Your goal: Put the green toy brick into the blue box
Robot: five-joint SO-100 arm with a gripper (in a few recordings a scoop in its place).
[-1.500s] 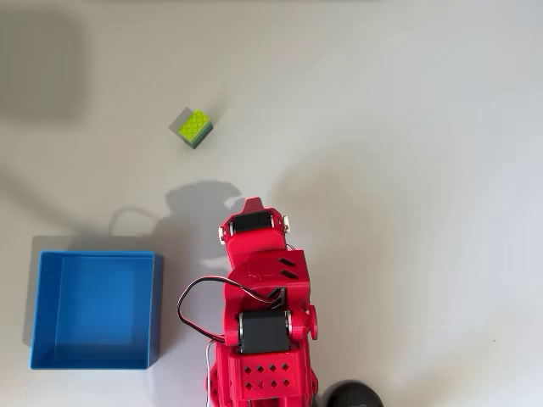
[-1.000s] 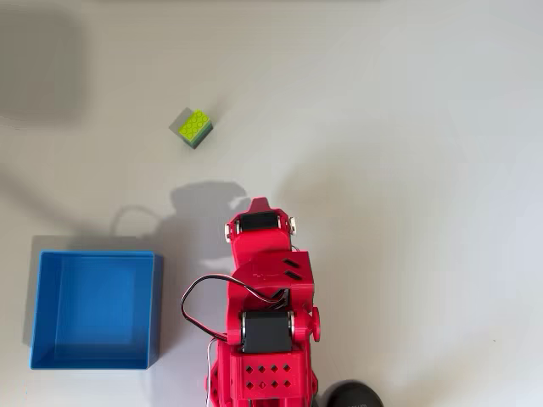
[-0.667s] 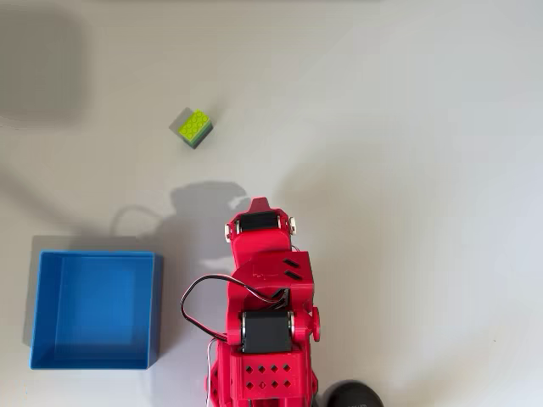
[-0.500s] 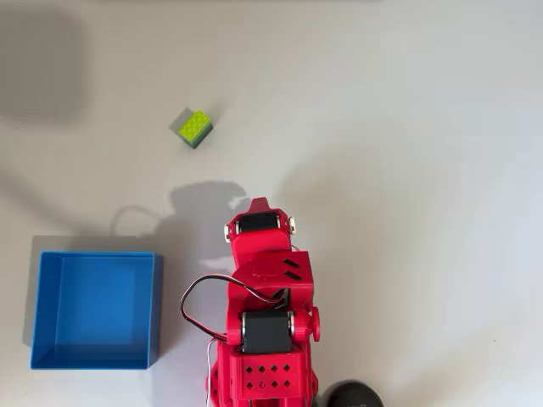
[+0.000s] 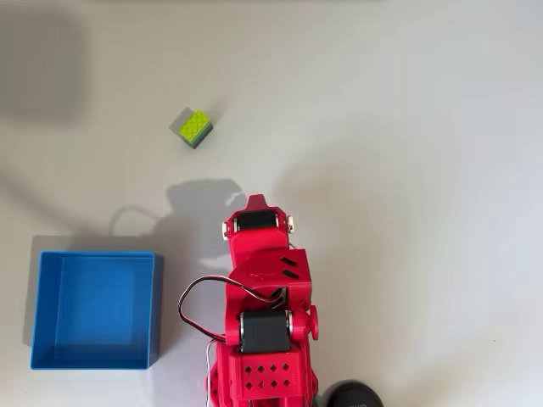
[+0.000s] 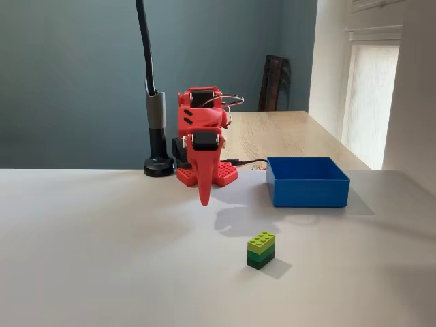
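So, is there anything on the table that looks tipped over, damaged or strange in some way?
Nothing stands out. The green toy brick sits flat on the table, studs up, apart from the blue box. The box stands upright and looks empty in the overhead view. The red arm's tool hangs pointing down above the table, holding nothing.

One camera hangs straight above the counter (image 5: 424, 170), looking down, with the red arm (image 5: 263, 314) at the bottom edge of its picture. The other stands low at the counter's far side, facing the arm (image 6: 201, 146) head-on from some way off, with a dark wall behind it. Both take in the arm, the blue box (image 5: 93, 309) (image 6: 306, 182) and the green toy brick (image 5: 195, 127) (image 6: 261, 249), which lies nearest the low camera.
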